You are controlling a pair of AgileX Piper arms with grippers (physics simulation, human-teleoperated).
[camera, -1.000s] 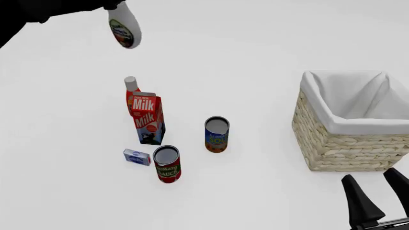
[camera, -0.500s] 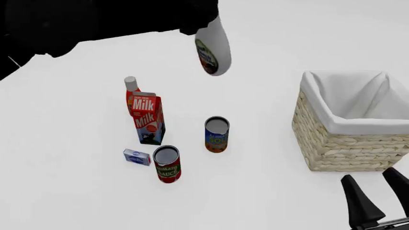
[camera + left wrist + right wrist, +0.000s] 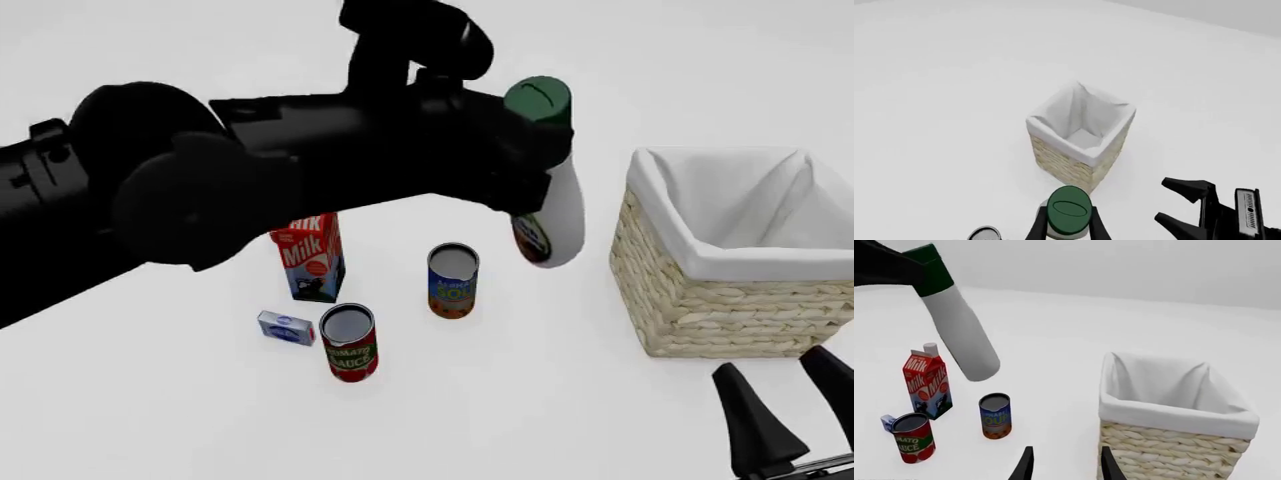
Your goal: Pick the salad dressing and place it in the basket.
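left hand point(image 3: 1067, 231) is clamped on the salad dressing point(image 3: 554, 215) just under its dark green cap, carrying it high over the bench point(image 3: 561, 380), so the bottle hangs clear of the groceries below. it's between the cans and the basket point(image 3: 721, 300), near the basket's left wall but not yet above the opening. bottle is tilted, cap up and away from the basket, body sloping down and toward it; smooth white pear shape w/ an oval colour label.

basket is square, pale woven wicker w/ white cloth folded over the rim; looks empty inside.

on the bench: red milk carton point(image 3: 310, 262), blue-label can point(image 3: 453, 280), tomato sauce can point(image 3: 348, 341), small blue and white box point(image 3: 286, 327), all upright exc. the box, lying flat.

right hand point(image 3: 1066, 465) waits low by the basket, fingers apart, holding nothing, prob. kept out of the way.
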